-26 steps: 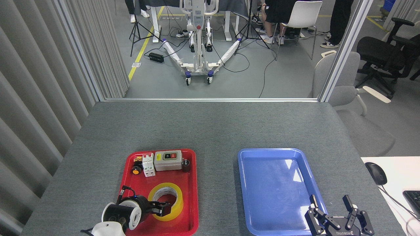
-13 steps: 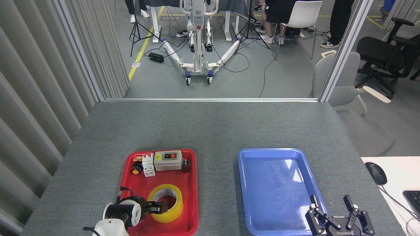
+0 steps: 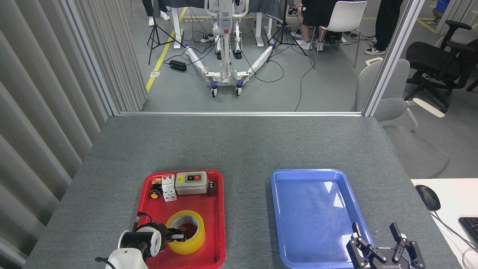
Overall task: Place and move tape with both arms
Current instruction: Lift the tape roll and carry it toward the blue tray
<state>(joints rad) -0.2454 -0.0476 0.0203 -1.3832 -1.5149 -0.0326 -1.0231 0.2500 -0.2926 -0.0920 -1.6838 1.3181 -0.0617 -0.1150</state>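
The left gripper (image 3: 180, 235) reaches into the tape (image 3: 186, 231), a finger inside its core, closed on the near wall, over the red tray (image 3: 218, 224). The right gripper (image 3: 377, 233) hangs empty, fingers spread, at the blue tray's (image 3: 317, 175) near corner.

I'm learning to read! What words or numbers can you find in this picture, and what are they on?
"ROBOTIQ": on the right gripper, seen upside down.
Red and black buttons on the grey switch box: lettering too small to read.
White core of the tape: print too blurred to read.
White breaker in the red tray: no readable marks.
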